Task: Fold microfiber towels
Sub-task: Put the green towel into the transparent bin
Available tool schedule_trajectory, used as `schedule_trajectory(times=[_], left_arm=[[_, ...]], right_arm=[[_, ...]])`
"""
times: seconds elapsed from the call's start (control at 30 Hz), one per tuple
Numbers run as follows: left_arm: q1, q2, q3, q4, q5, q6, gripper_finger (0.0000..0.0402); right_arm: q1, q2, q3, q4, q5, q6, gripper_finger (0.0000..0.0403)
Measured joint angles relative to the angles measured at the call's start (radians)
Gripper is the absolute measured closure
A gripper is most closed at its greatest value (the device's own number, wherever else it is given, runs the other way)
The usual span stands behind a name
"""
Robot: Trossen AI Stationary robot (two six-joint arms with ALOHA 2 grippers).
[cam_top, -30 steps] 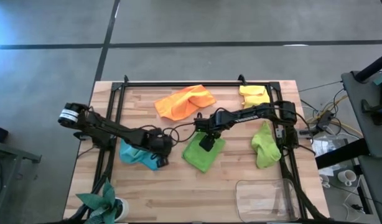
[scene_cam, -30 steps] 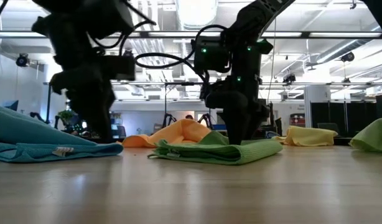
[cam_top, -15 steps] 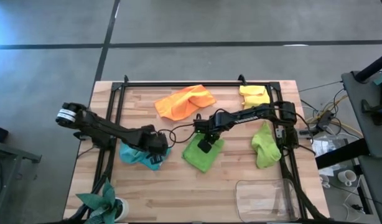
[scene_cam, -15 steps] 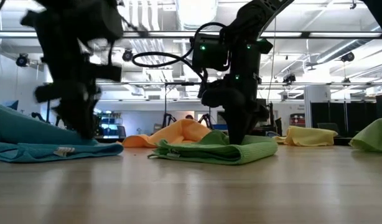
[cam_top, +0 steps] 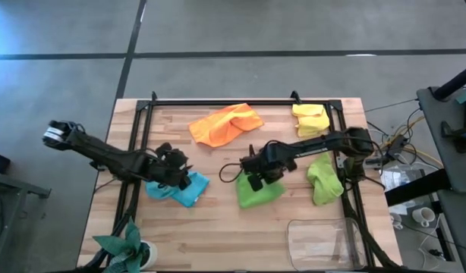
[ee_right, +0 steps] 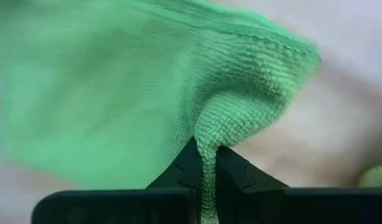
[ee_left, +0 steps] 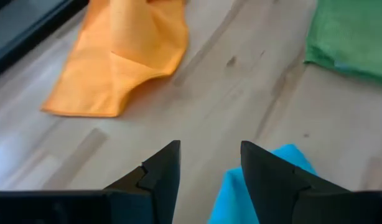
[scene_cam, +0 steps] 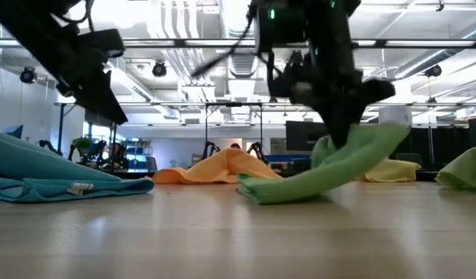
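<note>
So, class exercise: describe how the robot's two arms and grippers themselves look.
Both arms are slim, dark and jointed, with loose black cables. The left arm has a white band at its outer end. The left gripper and right gripper have dark, angular, tapering fingers.

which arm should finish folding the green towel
The right. Its gripper is already shut on the green towel, holding one edge lifted off the table. The left gripper is open and empty, beside the light blue towel.

Taking the table [cam_top: 218,227] centre as the dial, one towel [cam_top: 225,124] lies at 12 o'clock, another [cam_top: 310,119] at 2, a third [cam_top: 322,177] at 3. The right gripper [cam_top: 256,180] pinches a towel [cam_top: 261,194] at 5; the left gripper [cam_top: 181,171], fingers apart, sits at 8 over another towel [cam_top: 176,190]. A plant [cam_top: 123,246] stands at 7, a tray [cam_top: 324,241] at 4.
</note>
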Motion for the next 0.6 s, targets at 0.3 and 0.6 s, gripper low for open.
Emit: schedule_trajectory(times=[0.3,0.6], left_arm=[[-0.105,-0.033,-0.073,0.119,0.048,0.038,0.026],[-0.242,0.03,-0.073,0.139,0.064,0.06,0.0277]], right_arm=[[0.238,0.008,0.126,0.017,-0.032,0.409,0.039],[0.47,0.053,0.317,-0.013,-0.049,0.779,0.039]])
